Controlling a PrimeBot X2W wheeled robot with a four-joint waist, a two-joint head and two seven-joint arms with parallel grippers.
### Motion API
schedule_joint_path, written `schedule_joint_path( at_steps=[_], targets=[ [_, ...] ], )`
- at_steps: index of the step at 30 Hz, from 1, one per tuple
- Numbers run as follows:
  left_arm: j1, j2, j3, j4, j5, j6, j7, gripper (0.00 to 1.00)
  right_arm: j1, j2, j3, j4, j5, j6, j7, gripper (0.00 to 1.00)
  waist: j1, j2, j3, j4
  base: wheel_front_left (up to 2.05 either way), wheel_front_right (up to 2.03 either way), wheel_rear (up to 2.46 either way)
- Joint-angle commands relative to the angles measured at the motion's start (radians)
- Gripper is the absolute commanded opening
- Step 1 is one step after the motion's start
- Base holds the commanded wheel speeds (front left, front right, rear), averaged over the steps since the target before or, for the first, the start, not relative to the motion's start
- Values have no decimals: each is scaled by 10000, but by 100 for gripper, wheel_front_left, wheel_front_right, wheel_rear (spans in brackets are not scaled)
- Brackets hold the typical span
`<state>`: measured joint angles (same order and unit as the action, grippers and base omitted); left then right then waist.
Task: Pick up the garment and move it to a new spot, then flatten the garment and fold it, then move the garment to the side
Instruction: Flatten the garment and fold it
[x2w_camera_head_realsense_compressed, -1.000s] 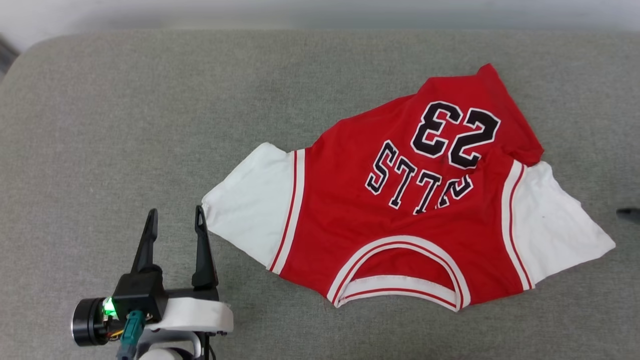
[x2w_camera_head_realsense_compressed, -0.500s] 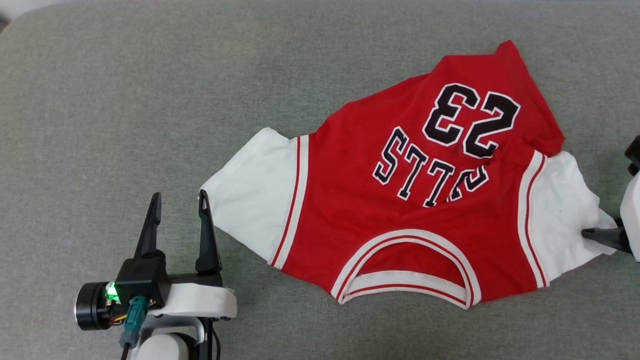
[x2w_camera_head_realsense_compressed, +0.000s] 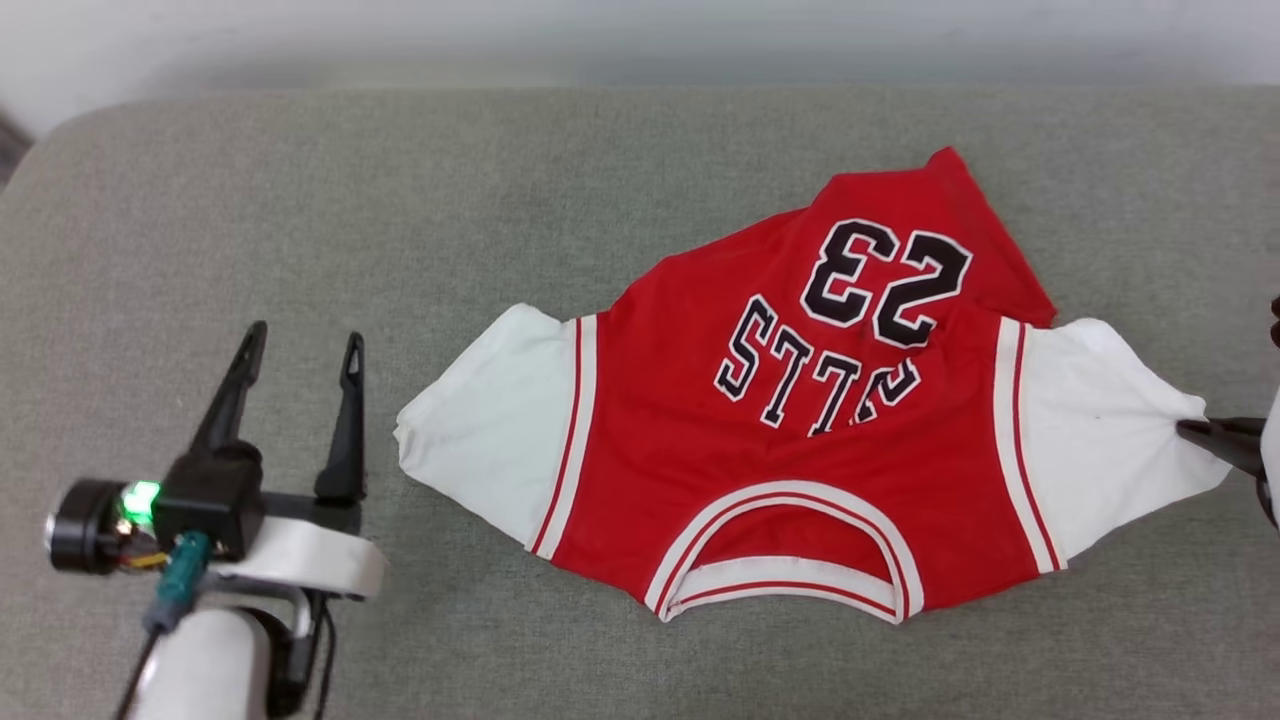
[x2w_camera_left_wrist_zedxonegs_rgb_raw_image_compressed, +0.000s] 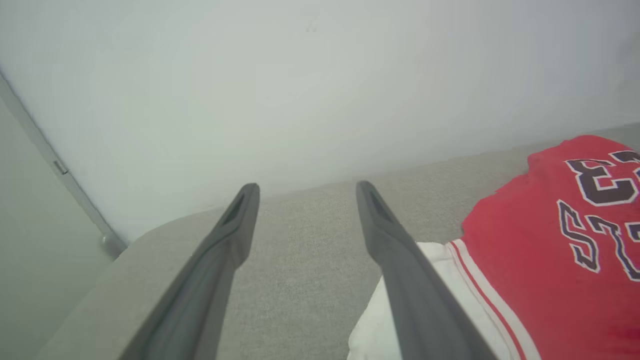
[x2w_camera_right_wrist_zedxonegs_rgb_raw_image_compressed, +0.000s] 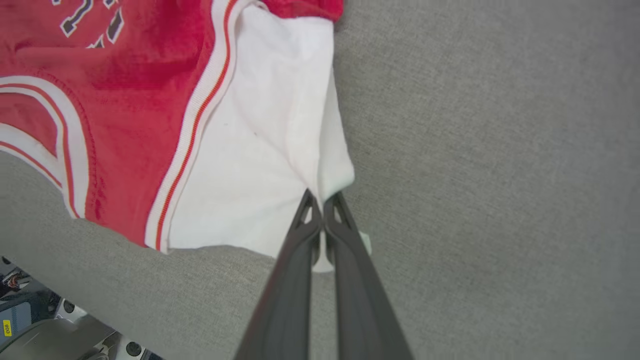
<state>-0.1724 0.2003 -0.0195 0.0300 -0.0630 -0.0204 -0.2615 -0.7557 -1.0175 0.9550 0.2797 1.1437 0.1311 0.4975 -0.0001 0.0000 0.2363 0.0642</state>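
The garment (x2w_camera_head_realsense_compressed: 700, 450) lies spread on the grey cushion (x2w_camera_head_realsense_compressed: 300, 200), print upside down: "23" and "LLS" (rest creased). Right gripper (x2w_camera_right_wrist_zedxonegs_rgb_raw_image_compressed: 320, 197) pinches its white sleeve edge — left gripper (x2w_camera_head_realsense_compressed: 305, 340) gapes empty beside the other sleeve.

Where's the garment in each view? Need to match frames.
Head view: garment centre-right on the grey cushion, collar toward the bottom edge.
Left wrist view: garment at lower right, white sleeve next to the left gripper.
Right wrist view: garment at upper left, white sleeve edge pinched by the shut right gripper.
Shared landmark: the black lettering on the red cloth.
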Motion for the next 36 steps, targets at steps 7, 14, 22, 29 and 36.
schedule_joint_path(
  at_steps=[7,14,22,29,36],
  targets=[
    [-1538,1566,-504,24,-292,-933,1732,100,1007,-604,-552,-1056,-17,-7,-664,0,1,0,-185,-324,0,0,0],
    [-2862,3238,-2211,-154,-2037,-1077,5000,100,1653,-449,-1151,-1413,-366,-7,-850,0,1,0,73,-501,0,0,0],
    [-4036,4980,-4130,-395,-4647,-1085,8521,100,1921,-142,-1756,-1555,-743,-7,-660,0,1,0,376,-668,0,0,0],
    [-4980,5804,-5685,-510,-6596,-1086,10878,100,1970,291,-2249,-1721,-1146,-7,-337,0,1,0,766,-797,0,0,0],
    [-5578,6104,-7000,158,-7284,-1087,11921,100,1846,603,-2596,-1949,-1492,-7,-40,0,1,0,1257,-947,0,0,0]
  ],
)
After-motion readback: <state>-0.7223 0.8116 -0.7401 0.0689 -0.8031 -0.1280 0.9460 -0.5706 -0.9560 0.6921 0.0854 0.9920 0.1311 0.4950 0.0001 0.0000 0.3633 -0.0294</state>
